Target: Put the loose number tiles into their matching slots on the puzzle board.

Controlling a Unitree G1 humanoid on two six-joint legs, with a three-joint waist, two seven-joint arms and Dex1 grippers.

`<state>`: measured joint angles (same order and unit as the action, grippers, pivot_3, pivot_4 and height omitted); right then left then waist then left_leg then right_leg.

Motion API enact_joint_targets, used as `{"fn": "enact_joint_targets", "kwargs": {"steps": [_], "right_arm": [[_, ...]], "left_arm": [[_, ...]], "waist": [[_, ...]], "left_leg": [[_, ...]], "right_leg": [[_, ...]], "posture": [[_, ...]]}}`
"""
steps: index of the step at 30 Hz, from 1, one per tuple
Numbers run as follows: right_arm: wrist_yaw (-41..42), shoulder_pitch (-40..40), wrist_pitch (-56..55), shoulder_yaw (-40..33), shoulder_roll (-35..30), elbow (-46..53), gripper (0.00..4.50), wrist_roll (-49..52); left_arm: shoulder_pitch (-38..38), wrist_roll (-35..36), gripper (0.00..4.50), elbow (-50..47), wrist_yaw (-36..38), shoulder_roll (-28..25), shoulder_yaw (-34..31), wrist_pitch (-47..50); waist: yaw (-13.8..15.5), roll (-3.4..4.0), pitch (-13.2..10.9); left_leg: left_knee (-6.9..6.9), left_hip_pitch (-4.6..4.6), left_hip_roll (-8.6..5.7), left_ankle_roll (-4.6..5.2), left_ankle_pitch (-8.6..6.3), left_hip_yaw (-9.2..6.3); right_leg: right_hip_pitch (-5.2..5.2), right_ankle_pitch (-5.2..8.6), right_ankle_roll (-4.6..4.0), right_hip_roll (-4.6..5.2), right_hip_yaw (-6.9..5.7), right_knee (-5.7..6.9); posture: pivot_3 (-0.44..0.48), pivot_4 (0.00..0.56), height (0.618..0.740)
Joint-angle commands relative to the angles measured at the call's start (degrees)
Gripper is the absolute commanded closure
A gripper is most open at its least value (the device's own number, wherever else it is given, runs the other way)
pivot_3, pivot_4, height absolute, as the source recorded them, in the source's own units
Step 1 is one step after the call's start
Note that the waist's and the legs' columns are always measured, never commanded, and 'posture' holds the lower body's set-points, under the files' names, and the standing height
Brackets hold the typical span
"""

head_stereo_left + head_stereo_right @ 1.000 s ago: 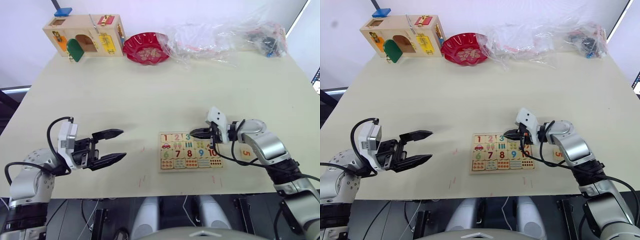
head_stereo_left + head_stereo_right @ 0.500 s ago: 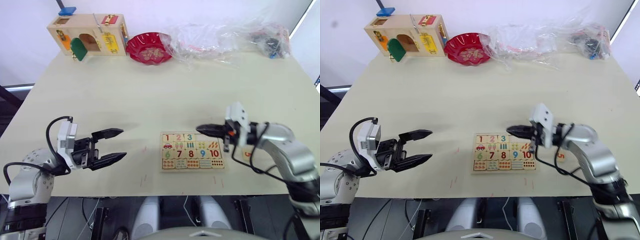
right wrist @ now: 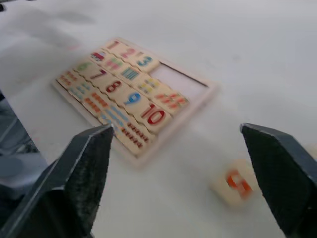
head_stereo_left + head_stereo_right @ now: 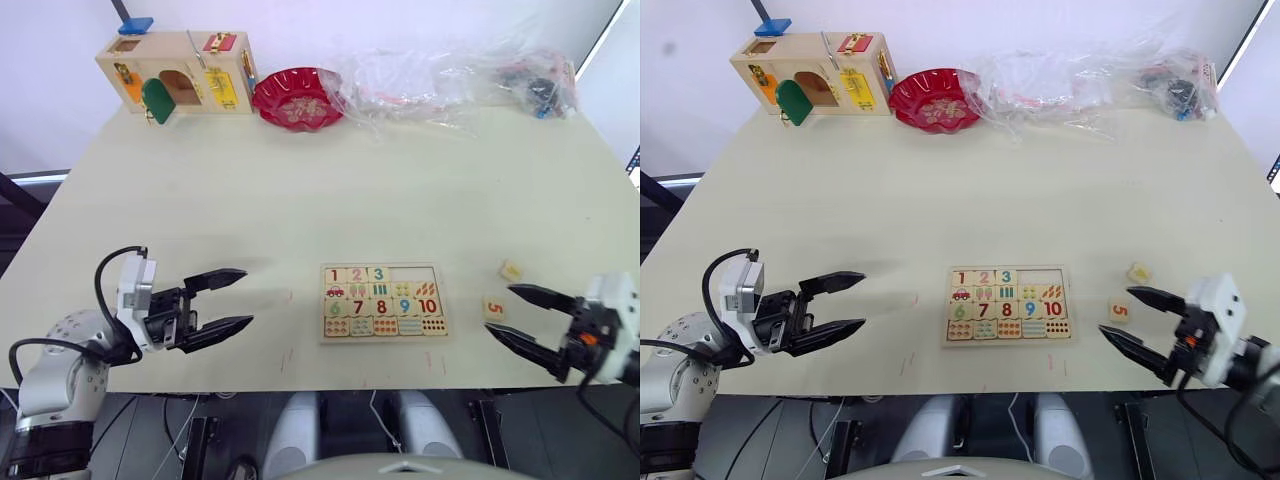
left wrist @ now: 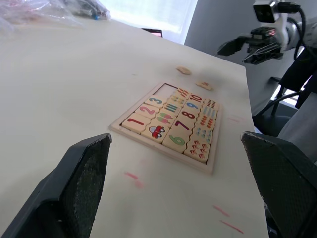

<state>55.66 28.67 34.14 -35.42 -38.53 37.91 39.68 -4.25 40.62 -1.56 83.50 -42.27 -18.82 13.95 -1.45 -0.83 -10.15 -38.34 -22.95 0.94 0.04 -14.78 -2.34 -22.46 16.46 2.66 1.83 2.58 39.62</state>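
The puzzle board (image 4: 383,301) lies flat near the table's front edge, with tiles 1, 2 and 3 seated in its top row. To their right, the slots (image 4: 415,274) are bare wood. A loose tile with an orange 5 (image 4: 493,307) lies on the table right of the board. A second loose tile (image 4: 511,269) lies just beyond it, its digit unreadable. My right gripper (image 4: 500,311) is open at the front right, its fingers either side of the 5 tile (image 3: 233,184) from the head camera and holding nothing. My left gripper (image 4: 247,297) is open and empty, left of the board.
At the table's back edge stand a wooden latch box (image 4: 180,72), a red bowl (image 4: 296,96) and crumpled clear plastic bags (image 4: 450,75). The board and both grippers are close to the table's front edge.
My right gripper has pulled back from the board's top row to the front right and opened. The second loose tile now shows. My left arm has barely moved.
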Motion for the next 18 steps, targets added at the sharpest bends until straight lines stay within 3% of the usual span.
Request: {"fn": "enact_joint_targets", "kwargs": {"steps": [1, 9, 18], "right_arm": [[-0.2, 6.2, -2.6, -7.3, 2.6, 2.1, 0.12, 1.0], [0.7, 13.7, -7.8, -10.6, 5.5, -1.5, 0.12, -1.2], [-0.7, 13.7, -9.7, -8.9, 5.3, -2.7, 0.12, -1.7]], "left_arm": [[-1.3, -0.2, 0.00, 0.3, 0.1, -0.4, -1.9, -1.4], [-3.6, -1.7, 0.00, 3.4, 1.1, -0.3, -2.1, -3.8], [-2.3, -2.3, 0.00, 5.1, 2.1, -0.2, -1.0, -5.1]], "waist": [[0.1, 0.00, 0.0], [0.5, -0.10, 0.1], [0.7, -0.11, 0.1]], "left_leg": [[0.02, 0.06, 0.02, 0.00, 0.00, 0.06], [0.04, 0.15, 0.22, 0.01, -0.01, 0.35], [0.05, 0.12, 0.25, 0.01, -0.02, 0.38]], "right_leg": [[0.03, 0.00, 0.00, -0.01, 0.05, -0.02], [0.02, 0.02, -0.01, -0.12, 0.26, -0.17], [0.02, 0.01, -0.01, -0.12, 0.29, -0.29]], "posture": [[0.000, 0.150, 0.740], [0.000, 0.150, 0.740], [0.000, 0.150, 0.740]]}}
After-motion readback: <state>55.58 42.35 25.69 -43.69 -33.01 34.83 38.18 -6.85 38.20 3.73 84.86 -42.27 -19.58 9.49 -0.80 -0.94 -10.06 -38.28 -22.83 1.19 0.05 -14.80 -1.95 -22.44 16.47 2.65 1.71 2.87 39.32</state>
